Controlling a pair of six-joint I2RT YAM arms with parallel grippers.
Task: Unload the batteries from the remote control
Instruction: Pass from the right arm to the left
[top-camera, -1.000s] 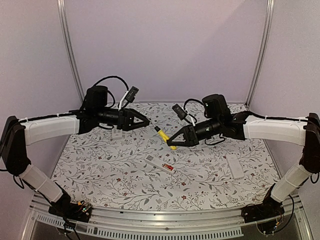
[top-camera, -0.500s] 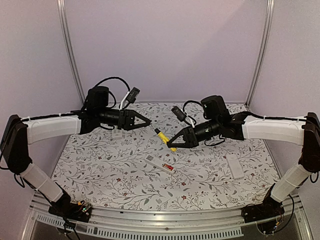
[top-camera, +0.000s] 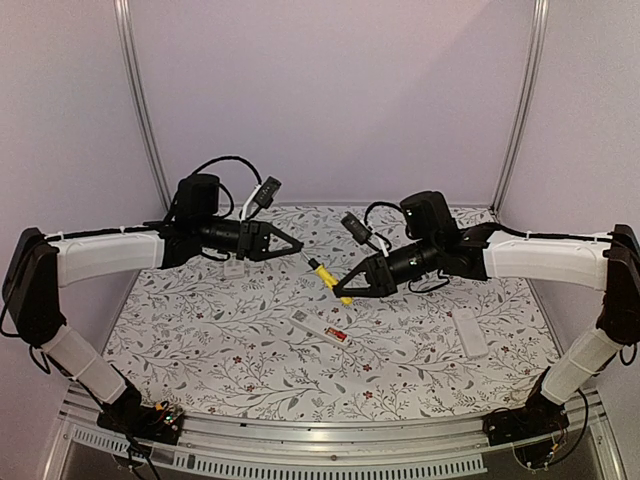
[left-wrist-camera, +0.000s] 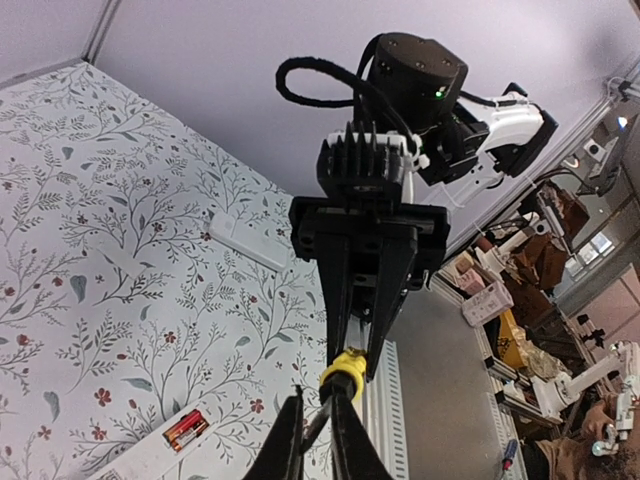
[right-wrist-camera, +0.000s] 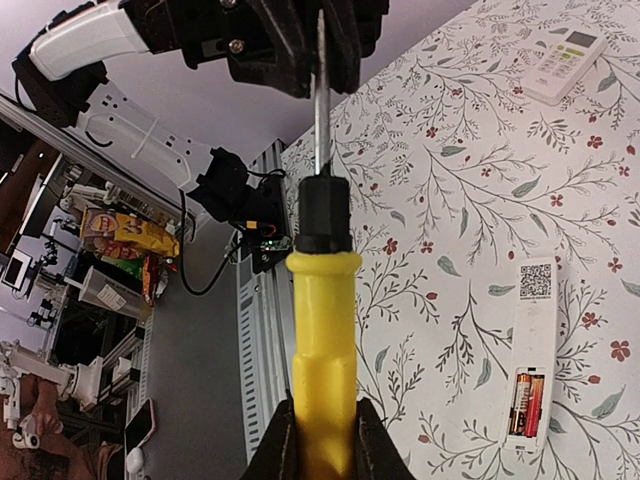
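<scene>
Right wrist: the right gripper (right-wrist-camera: 322, 428) clamps the screwdriver (right-wrist-camera: 322, 330) by its yellow handle; the left gripper (right-wrist-camera: 322, 78) pinches its shaft. The batteries (right-wrist-camera: 525, 403) sit in the remote (right-wrist-camera: 535, 320).

Two slim batteries (right-wrist-camera: 525, 405), red-orange and dark, sat side by side in the open compartment at one end of the white remote control (right-wrist-camera: 535, 320), which lay back-up on the flowered tabletop (top-camera: 200, 340).
</scene>
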